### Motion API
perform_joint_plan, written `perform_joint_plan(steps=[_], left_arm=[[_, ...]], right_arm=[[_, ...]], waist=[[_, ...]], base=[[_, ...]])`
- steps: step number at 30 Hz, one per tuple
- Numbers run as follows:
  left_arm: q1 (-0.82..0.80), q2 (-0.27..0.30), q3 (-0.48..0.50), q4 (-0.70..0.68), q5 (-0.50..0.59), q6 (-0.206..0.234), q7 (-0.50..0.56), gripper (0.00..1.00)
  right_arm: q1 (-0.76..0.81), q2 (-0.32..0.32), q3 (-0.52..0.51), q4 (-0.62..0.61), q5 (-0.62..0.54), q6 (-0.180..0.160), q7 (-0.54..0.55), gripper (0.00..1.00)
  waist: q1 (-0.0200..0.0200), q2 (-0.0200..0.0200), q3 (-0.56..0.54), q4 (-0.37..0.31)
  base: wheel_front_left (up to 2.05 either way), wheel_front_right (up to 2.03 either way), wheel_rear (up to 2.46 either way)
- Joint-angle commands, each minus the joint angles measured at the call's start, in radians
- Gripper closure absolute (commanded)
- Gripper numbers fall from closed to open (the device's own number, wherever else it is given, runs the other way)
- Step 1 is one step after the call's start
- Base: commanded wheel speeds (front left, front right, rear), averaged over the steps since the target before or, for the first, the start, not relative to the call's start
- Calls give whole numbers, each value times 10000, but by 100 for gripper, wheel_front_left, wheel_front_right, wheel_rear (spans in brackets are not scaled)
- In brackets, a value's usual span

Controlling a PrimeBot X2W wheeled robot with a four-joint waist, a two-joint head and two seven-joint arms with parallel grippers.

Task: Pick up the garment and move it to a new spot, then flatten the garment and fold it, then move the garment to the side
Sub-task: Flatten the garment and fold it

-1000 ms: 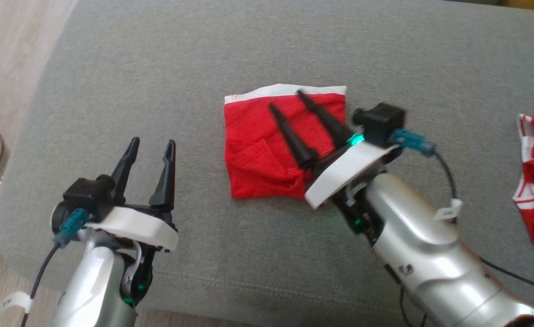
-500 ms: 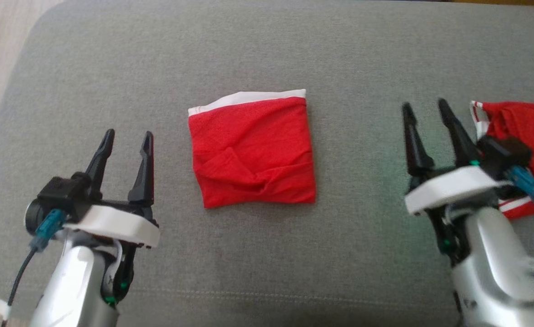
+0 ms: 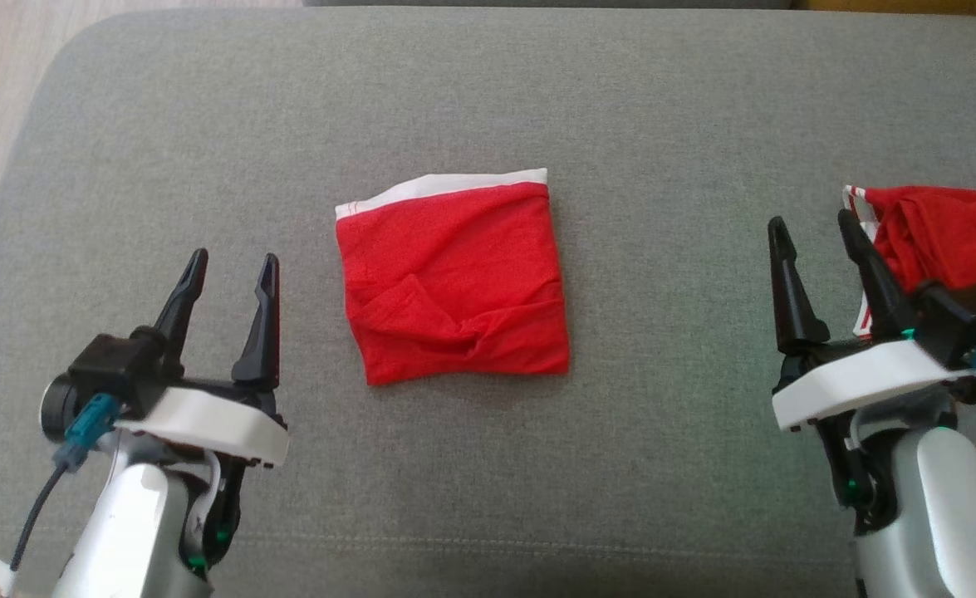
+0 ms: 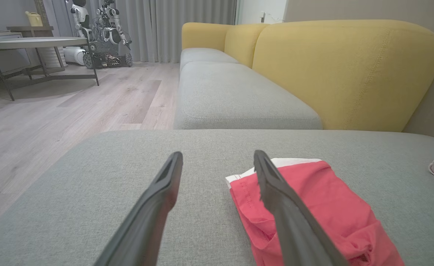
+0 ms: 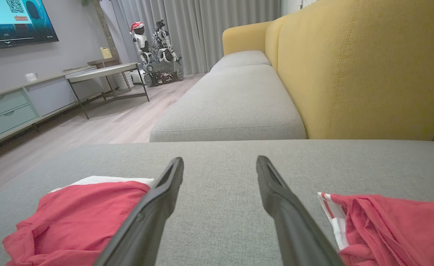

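Garment [image 3: 454, 282], red with a white waistband, lies folded in a rough square at the centre of a grey sofa cushion [image 3: 488, 100] in the head view, the band along its twelve o'clock edge. The left gripper [image 3: 234, 257] hovers at eight o'clock of it, fingers spread and empty. The right gripper [image 3: 811, 220] stands at three o'clock, well apart from the garment, fingers likewise apart and holding nothing. A second red-and-white piece of clothing [image 3: 944, 232] lies crumpled at the frame's three o'clock edge, partly hidden behind the right gripper.

In the left wrist view, the spread fingers point across bare cushion, with the garment at four o'clock, partly behind one finger. A yellow backrest [image 4: 342, 74] rises at one o'clock and wooden floor [image 4: 54, 111] runs off at ten.

In the right wrist view, the parted fingers reach over grey fabric, the folded garment at eight o'clock and the crumpled piece at four o'clock, neither between them.
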Motion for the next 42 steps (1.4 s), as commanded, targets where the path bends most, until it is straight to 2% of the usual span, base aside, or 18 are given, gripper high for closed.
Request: perform_joint_plan(steps=[1,9,10,11,12,13,16,19,23,29,35,42], left_arm=[[-228,273,360,-357,18,45,40,0],[-235,292,272,-345,-8,78,41,0],[-236,292,261,-343,-12,83,39,0],[-239,291,248,-344,-16,86,36,0],[-245,292,237,-344,-21,87,34,0],[-256,291,222,-340,-24,84,29,0],[-292,278,166,-309,-32,74,12,0],[-352,254,103,-293,-42,57,-3,0],[-540,209,33,-247,-69,5,-48,0],[-918,20,-154,-94,-92,-113,-166,0],[-1150,-105,-230,82,-112,-191,-287,0],[-1214,-177,-212,305,-136,-215,-401,0]], right_arm=[[-87,36,171,-493,-33,-9,37,0],[29,36,89,-759,7,-9,201,0],[36,37,78,-765,19,-9,216,6],[42,37,71,-765,48,-9,234,54],[42,37,49,-763,45,-9,244,88],[38,37,21,-753,50,-9,250,100],[-84,37,133,-622,71,-9,326,100],[-486,37,692,-276,157,-9,420,100],[-1332,37,2040,708,433,-9,521,100],[-2710,37,4158,3002,1341,-9,290,100],[-3729,37,5640,4759,2345,-9,-74,100],[-4400,37,7631,5822,3852,-9,-296,100]], waist=[[0,0,4,25],[0,0,10,121],[0,0,5,133],[0,0,3,150],[0,0,4,168],[0,0,2,196],[0,0,-13,302],[0,0,48,450],[0,0,247,725],[0,0,637,1291],[0,0,885,1588],[0,0,944,1652]], base=[[0,0,0],[0,0,0],[0,0,0],[0,0,0],[0,0,0],[0,0,0],[0,0,0],[0,0,0],[0,0,0],[0,0,0],[0,0,0],[0,0,0]])
